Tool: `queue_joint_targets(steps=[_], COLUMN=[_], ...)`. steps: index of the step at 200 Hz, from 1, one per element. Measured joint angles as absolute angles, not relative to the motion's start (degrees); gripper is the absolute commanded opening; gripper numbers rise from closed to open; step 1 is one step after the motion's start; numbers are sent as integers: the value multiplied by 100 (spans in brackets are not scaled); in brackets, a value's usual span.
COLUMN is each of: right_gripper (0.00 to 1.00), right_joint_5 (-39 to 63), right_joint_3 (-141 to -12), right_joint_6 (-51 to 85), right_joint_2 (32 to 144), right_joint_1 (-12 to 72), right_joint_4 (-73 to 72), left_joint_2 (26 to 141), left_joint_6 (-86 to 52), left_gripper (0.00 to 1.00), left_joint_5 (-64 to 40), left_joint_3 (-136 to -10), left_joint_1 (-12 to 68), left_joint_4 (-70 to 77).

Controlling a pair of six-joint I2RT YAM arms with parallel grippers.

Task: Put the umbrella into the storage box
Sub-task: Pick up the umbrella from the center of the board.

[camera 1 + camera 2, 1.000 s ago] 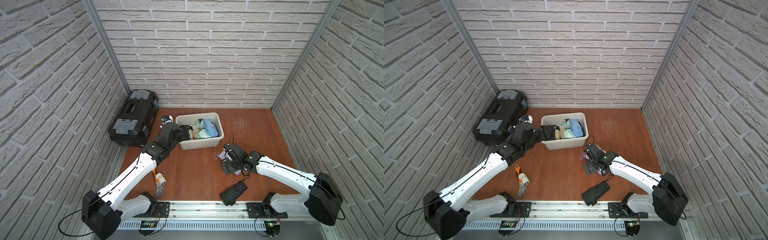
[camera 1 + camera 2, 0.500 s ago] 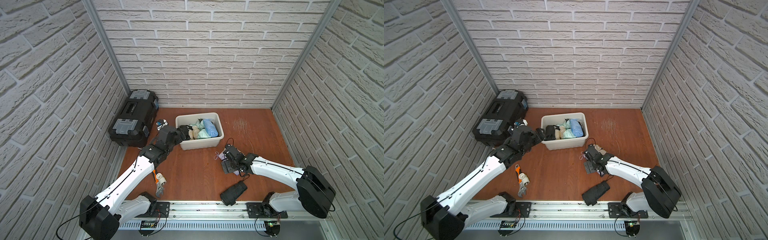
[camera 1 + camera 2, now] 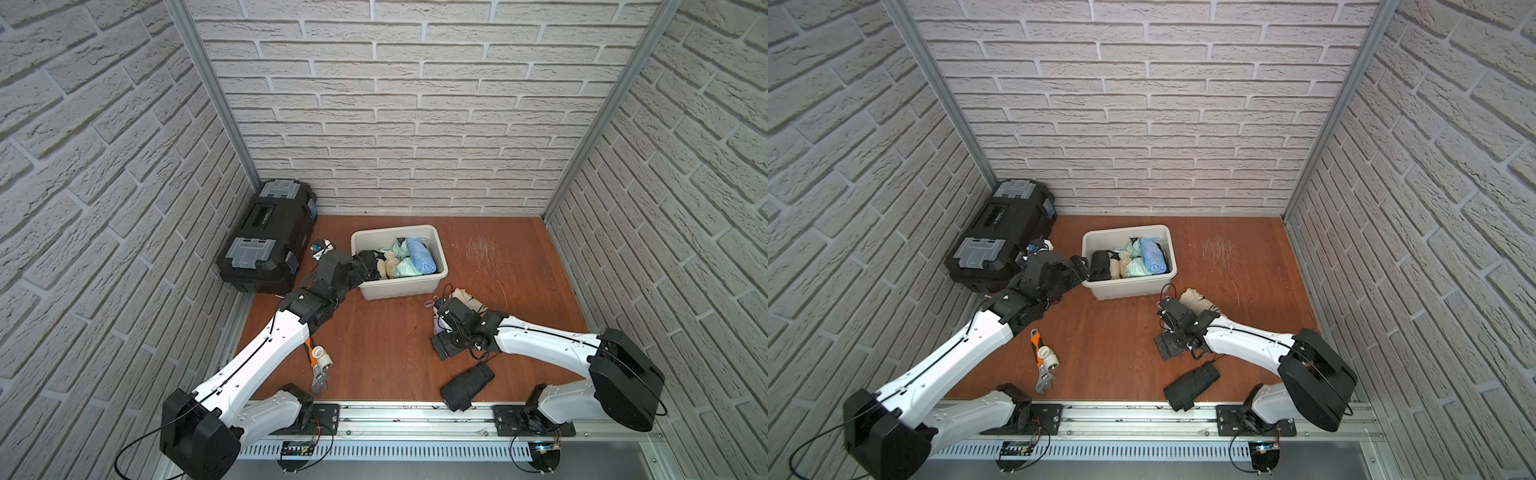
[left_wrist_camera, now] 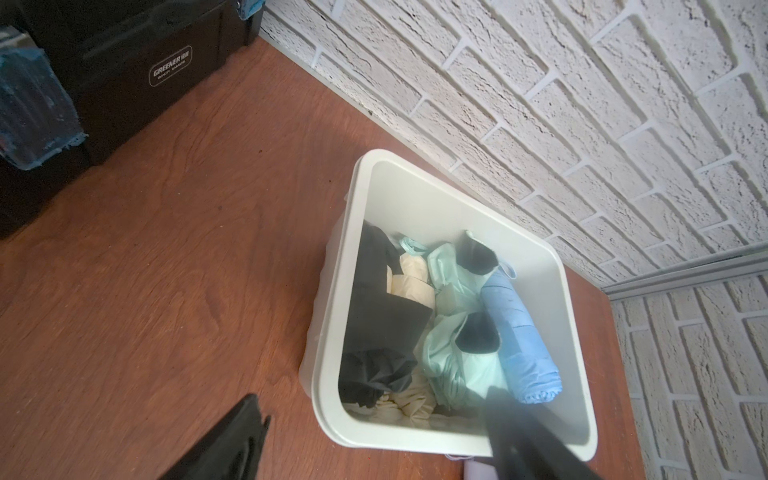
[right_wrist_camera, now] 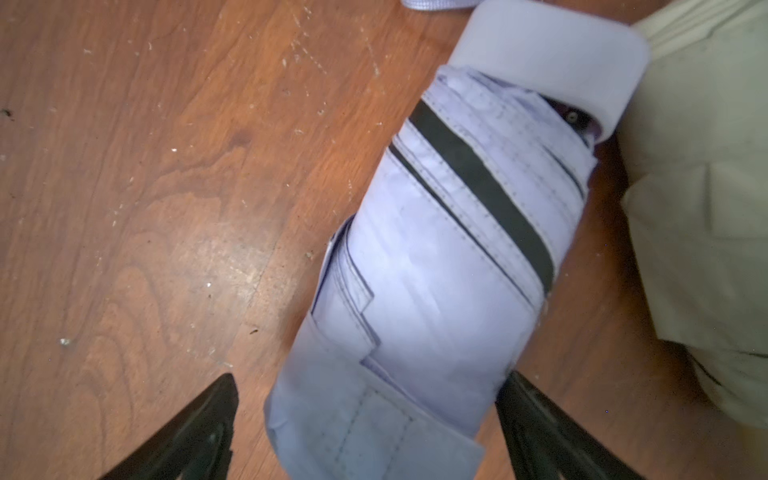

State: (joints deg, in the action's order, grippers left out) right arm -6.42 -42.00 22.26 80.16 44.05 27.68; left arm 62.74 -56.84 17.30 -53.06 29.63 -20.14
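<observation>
Straddling the lilac umbrella (image 5: 436, 249) on the surface, my right claw (image 5: 370, 376) gaped wide, one finger each flank, its long axis running out between them, slightly skewed. Storage box (image 3: 401, 286) sat near; left claw (image 4: 374, 392) spread, empty, beside it.

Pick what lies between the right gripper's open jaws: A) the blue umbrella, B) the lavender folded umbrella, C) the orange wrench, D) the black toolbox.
B: the right wrist view shows the lavender folded umbrella between the spread fingers of the right gripper.
</observation>
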Motion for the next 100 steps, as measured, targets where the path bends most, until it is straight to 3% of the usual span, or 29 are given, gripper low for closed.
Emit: queue_joint_targets(steps=[100], right_gripper=[98], right_joint_5=[-1081], right_joint_3=[-4703], right_joint_6=[2600], right_joint_2=[8737], right_joint_1=[4403], right_joint_4=[2681], left_joint_2=[6241], left_joint_6=[-5728], left_gripper=[88], left_joint_5=[1702], left_joint_3=[-5199], left_joint_1=[2906], left_joint_4=[-1979])
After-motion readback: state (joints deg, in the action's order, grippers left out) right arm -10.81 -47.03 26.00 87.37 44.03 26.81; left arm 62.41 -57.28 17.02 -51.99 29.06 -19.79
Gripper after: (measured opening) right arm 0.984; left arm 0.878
